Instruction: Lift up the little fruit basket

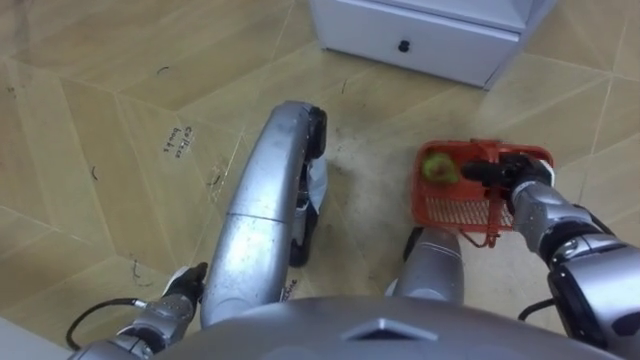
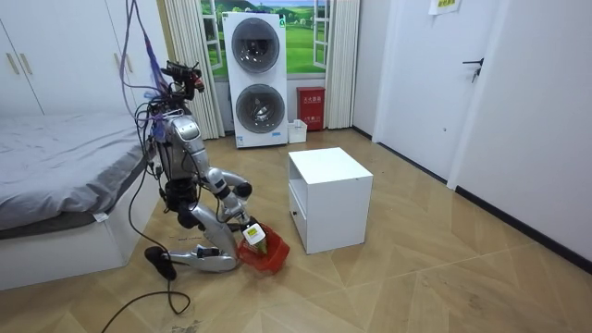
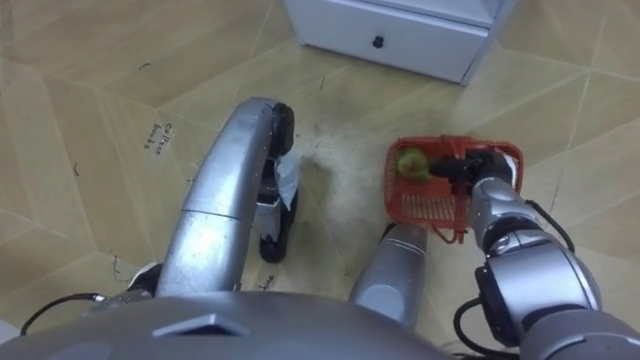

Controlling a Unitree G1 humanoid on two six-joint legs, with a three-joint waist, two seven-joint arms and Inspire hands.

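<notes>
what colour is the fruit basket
The fruit basket is red-orange, clearest in the left eye view.

I'm seeing a short dark handwritten scrawl [image 1: 178, 141] on the floor [image 1: 80, 90], but I'm not managing to read it. I'm also making out no words on the yellow sign [image 2: 447, 5] high on the wall [image 2: 416, 74].

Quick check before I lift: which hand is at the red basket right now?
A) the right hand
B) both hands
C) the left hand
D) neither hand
A: the right hand is over the top of the basket, next to the green fruit inside it, while the left hand is low at the robot's left side, well away from the basket.
</notes>
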